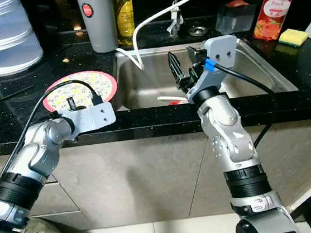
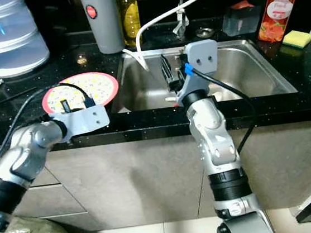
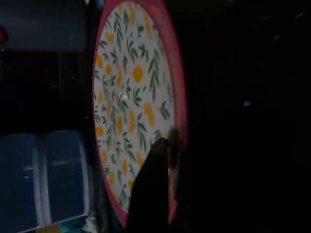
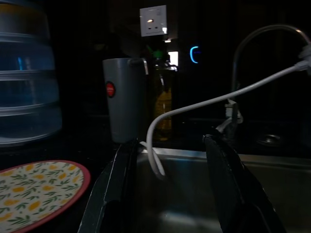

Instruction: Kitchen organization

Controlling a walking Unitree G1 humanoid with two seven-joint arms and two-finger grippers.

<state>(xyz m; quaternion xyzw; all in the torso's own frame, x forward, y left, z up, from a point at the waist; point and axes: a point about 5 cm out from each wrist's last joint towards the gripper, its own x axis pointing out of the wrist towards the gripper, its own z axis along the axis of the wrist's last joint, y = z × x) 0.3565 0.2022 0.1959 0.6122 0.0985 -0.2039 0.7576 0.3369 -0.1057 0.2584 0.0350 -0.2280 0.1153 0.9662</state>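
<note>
The flowery plate (image 1: 80,89) lies flat on the black counter (image 1: 22,129) at nine o'clock from the sink (image 1: 251,72), looks hard and breakable, so hold its pink rim; the left gripper (image 1: 74,101) cannot be read, the right gripper (image 1: 183,71) hangs spread and empty.

Head stereo pair looks forward and down over black counter (image 1: 37,68) and sink (image 2: 252,77), from above both arms; right eye slightly offset, same scene
Left wrist camera sits close over floral plate (image 3: 131,102), image rotated, dark
Right wrist camera looks level along own fingers (image 4: 228,179) across sink toward grey canister (image 4: 124,99) and faucet (image 4: 252,43)
Plate, canister, sink shared with head views
</note>
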